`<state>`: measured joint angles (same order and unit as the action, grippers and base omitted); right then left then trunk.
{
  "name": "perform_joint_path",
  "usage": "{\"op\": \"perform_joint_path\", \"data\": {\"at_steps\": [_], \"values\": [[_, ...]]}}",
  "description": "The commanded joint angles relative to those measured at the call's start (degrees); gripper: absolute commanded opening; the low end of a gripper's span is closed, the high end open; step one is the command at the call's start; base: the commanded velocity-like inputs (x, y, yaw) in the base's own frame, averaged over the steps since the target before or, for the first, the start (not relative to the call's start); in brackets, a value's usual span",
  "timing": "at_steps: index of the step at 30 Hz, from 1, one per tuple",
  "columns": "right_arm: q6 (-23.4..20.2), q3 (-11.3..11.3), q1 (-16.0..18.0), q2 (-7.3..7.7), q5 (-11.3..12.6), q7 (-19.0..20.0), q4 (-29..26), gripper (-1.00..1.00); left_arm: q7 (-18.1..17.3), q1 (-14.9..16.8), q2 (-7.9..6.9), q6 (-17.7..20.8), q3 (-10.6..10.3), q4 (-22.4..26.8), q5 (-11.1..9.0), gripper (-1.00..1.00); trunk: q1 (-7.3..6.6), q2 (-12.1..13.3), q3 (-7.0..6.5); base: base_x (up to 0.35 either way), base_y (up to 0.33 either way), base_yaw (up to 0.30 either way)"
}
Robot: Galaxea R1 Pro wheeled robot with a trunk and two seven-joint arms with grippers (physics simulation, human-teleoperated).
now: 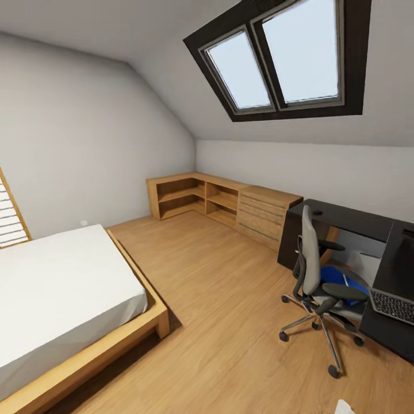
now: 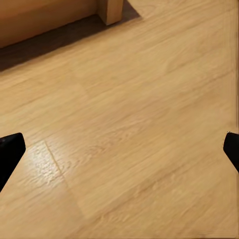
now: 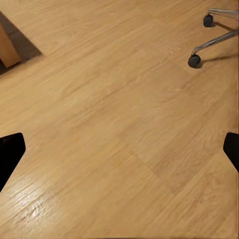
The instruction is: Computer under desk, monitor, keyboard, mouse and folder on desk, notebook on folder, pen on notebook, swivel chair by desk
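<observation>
The swivel chair [image 1: 313,270] stands on the wood floor in front of the black desk [image 1: 351,221], at the right of the bedroom. The blue folder [image 1: 336,277] lies on its seat with a thin white pen [image 1: 347,282] across it. The keyboard [image 1: 394,306] lies on the desk's near wing, below a dark panel that may be the monitor [image 1: 402,259]. A light grey box, the computer [image 1: 363,263], sits under the desk. The notebook and the mouse are not clear to me. My left gripper [image 2: 119,154] and right gripper [image 3: 119,154] hang open over bare floor. Chair casters [image 3: 194,60] lie ahead of the right one.
A low wooden-framed bed [image 1: 69,299] takes up the left; its leg [image 2: 110,10] is near my left gripper. Light-wood shelving and a dresser [image 1: 230,204] line the far wall. A skylight [image 1: 282,57] is overhead. Open floor runs between bed and chair.
</observation>
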<state>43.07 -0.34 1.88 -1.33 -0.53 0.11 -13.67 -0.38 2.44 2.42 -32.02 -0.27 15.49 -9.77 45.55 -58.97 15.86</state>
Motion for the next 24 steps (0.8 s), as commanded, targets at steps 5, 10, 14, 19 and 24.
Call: {"op": "perform_joint_path", "data": {"at_steps": [5, 10, 14, 19, 24], "values": [[-0.04, 0.11, 0.07, -0.31, 0.06, 0.05, 0.19, 1.0, 0.02, 0.02, -0.05, -0.23, -0.01, -0.17, -0.26, 1.0, 0.0, -0.04, 0.07, 0.0, 0.0, -0.271], [-0.08, 0.15, 0.05, -0.4, 0.15, 0.06, 0.26, 1.0, 0.03, 0.02, -0.07, -0.23, 0.01, -0.19, -0.25, 1.0, 0.0, -0.04, 0.06, 0.0, 0.0, -0.273], [-0.09, 0.11, 0.05, -0.34, 0.17, 0.06, 0.22, 1.0, -0.03, 0.02, 0.03, -0.24, -0.08, -0.2, -0.25, 1.0, 0.0, -0.04, 0.06, 0.0, 0.0, -0.273], [0.05, 0.01, 0.05, -0.34, 0.2, -0.01, 0.22, 1.0, -0.06, 0.02, 0.0, -0.24, -0.08, -0.2, -0.25, 1.0, 0.0, -0.04, 0.06, 0.0, 0.0, -0.284], [0.01, 0.04, 0.07, -0.38, 0.18, -0.02, 0.22, 1.0, -0.01, 0.02, -0.04, -0.24, -0.08, -0.2, -0.25, 1.0, 0.0, -0.04, 0.06, 0.072, 0.053, -0.295]]}}
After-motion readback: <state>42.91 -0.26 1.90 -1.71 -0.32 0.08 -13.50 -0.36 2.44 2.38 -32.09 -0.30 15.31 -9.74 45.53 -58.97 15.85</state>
